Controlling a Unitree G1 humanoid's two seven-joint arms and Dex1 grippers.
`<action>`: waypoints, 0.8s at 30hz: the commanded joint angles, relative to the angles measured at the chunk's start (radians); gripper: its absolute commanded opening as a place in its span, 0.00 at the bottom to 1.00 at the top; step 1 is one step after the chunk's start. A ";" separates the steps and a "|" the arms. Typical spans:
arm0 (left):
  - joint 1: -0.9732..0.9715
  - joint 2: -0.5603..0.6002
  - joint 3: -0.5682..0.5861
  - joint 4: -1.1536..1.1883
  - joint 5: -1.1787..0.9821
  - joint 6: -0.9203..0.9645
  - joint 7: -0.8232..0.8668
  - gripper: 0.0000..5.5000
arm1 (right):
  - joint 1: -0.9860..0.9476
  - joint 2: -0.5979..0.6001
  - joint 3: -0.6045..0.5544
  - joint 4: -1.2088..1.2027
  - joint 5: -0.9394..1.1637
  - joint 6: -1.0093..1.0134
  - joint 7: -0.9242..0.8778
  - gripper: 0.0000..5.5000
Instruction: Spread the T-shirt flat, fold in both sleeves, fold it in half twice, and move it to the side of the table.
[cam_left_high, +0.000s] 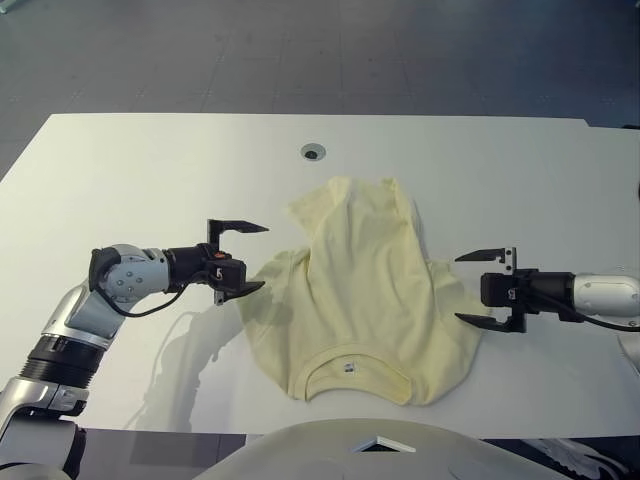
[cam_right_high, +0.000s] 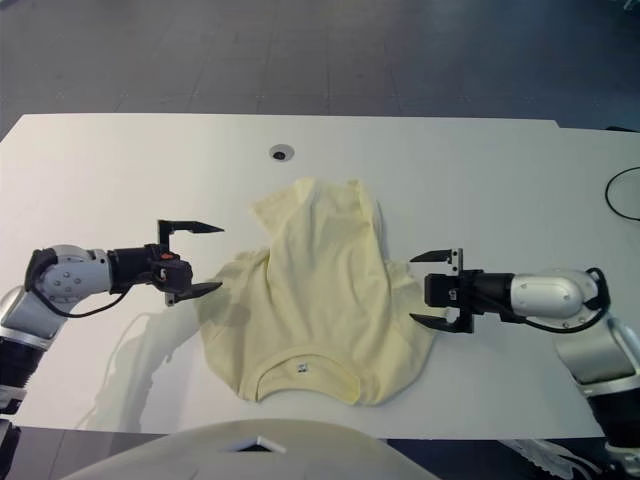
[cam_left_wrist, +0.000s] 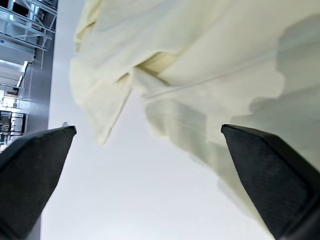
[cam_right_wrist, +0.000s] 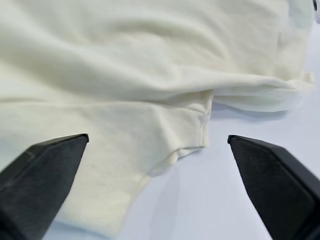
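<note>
A pale yellow shirt (cam_left_high: 355, 290) lay on the white desk (cam_left_high: 150, 180), near its middle and towards the near edge; its collar (cam_left_high: 350, 375) faced the robot and the hem pointed away; the cloth was not flat, the far half drawn narrow and creased, the near half wider with both sleeves rumpled at the sides. The left pincer (cam_left_high: 262, 257) hung just beside the left sleeve (cam_left_high: 268, 285), jaws wide apart and holding nothing; its nearer finger (cam_left_high: 245, 289) was close to the sleeve's edge, though contact could not be told. The right pincer (cam_left_high: 460, 288) stood at the right sleeve (cam_left_high: 455, 305), likewise spread and empty, with one finger over the cloth's edge; both pincers pointed inward at the shirt from opposite sides. A small round hole (cam_left_high: 313, 152) sat in the desk beyond the hem, well apart from the shirt.
</note>
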 joint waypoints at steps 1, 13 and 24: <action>0.017 0.020 -0.006 0.027 0.007 -0.021 -0.011 0.98 | -0.038 0.018 0.053 0.065 -0.080 -0.036 -0.038 0.98; 0.116 0.161 0.001 0.081 0.110 -0.092 0.010 0.98 | 0.132 -0.104 -0.013 0.019 -0.067 -0.073 -0.012 0.98; 0.248 0.228 0.036 -0.188 -0.145 0.069 -0.103 0.98 | 0.181 -0.094 -0.059 -0.086 0.008 -0.002 -0.002 0.98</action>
